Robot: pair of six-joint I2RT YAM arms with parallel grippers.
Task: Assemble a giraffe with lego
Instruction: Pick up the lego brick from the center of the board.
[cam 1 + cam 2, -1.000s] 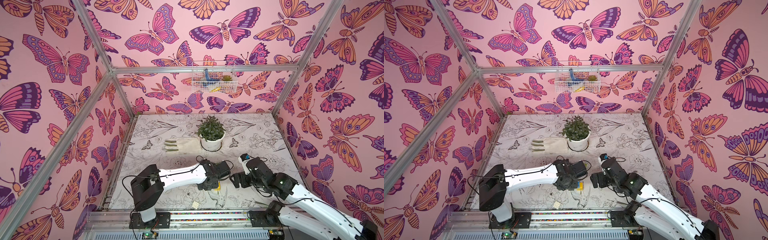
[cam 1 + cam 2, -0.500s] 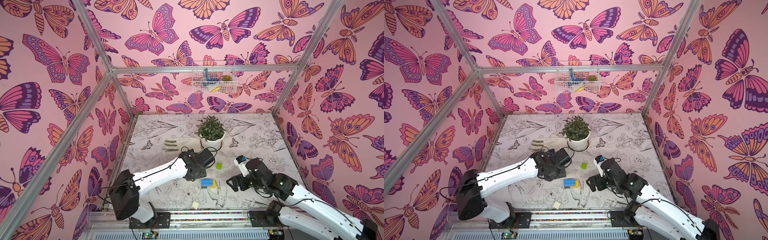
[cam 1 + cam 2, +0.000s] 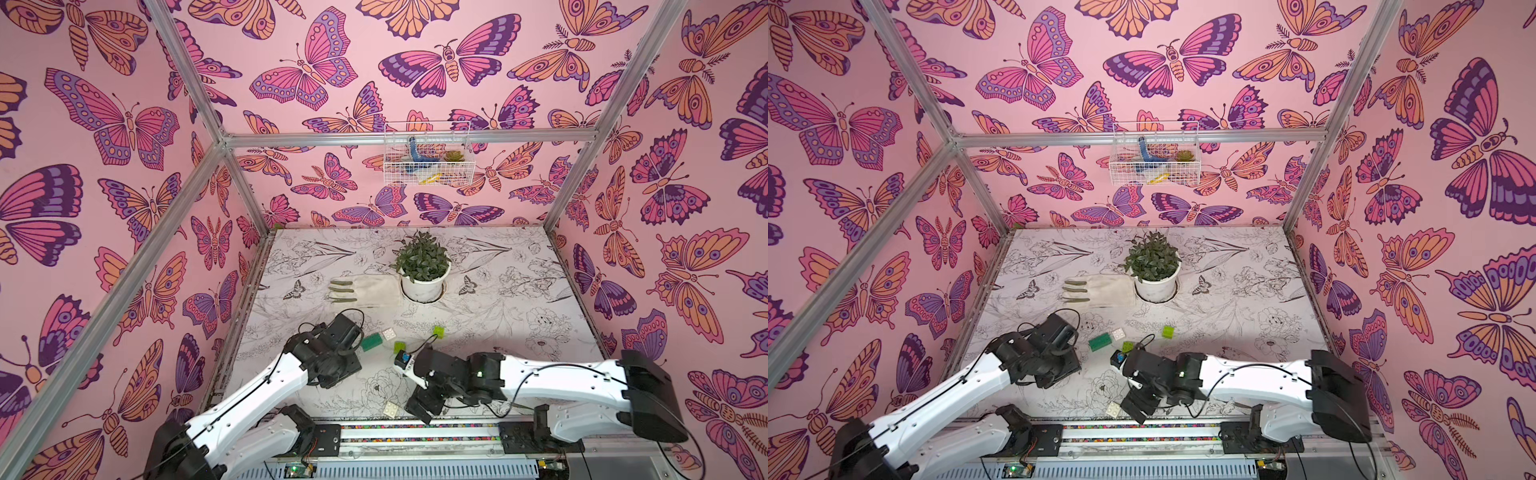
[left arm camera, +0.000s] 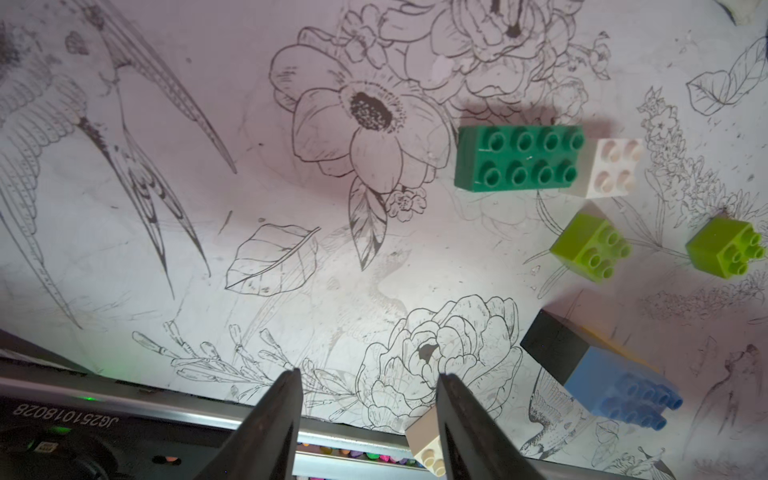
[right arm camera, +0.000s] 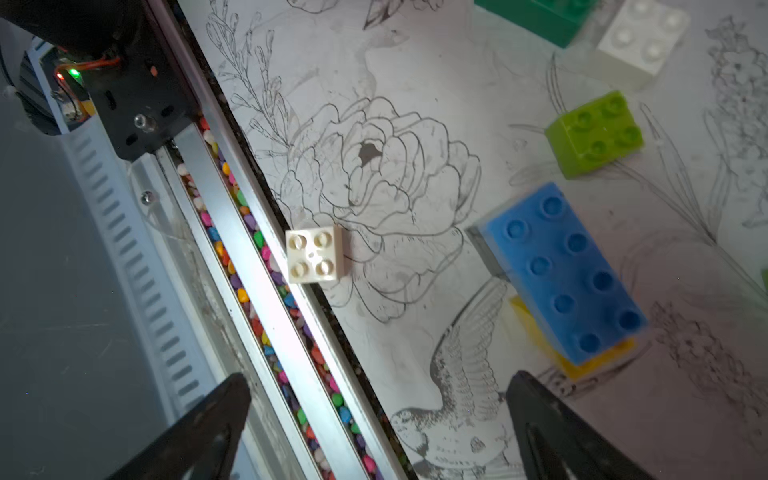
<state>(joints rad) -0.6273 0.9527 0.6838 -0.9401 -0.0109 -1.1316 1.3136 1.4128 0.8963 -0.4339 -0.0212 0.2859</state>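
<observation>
The partly built giraffe stands on the mat as a long blue brick (image 5: 565, 274) on yellow (image 5: 598, 357) and black (image 4: 548, 345) bricks; my right arm hides it in both top views. Loose lego lies beyond it: a dark green long brick (image 3: 371, 341), a white square (image 3: 389, 333) and two lime squares (image 3: 400, 345) (image 3: 438, 331). Another white square (image 5: 314, 254) sits at the mat's front edge. My right gripper (image 5: 378, 380) hangs open and empty above that edge, near this white brick. My left gripper (image 4: 368, 376) is open and empty, left of the bricks.
A potted plant (image 3: 424, 270) and a work glove (image 3: 365, 291) lie further back on the mat. A metal rail with coloured pebbles (image 5: 257, 266) runs along the front edge. A wire basket (image 3: 426, 153) hangs on the back wall.
My left gripper let go of the blue-topped stack and drew back to the left. My right arm swung forward and left over the stack toward the front edge.
</observation>
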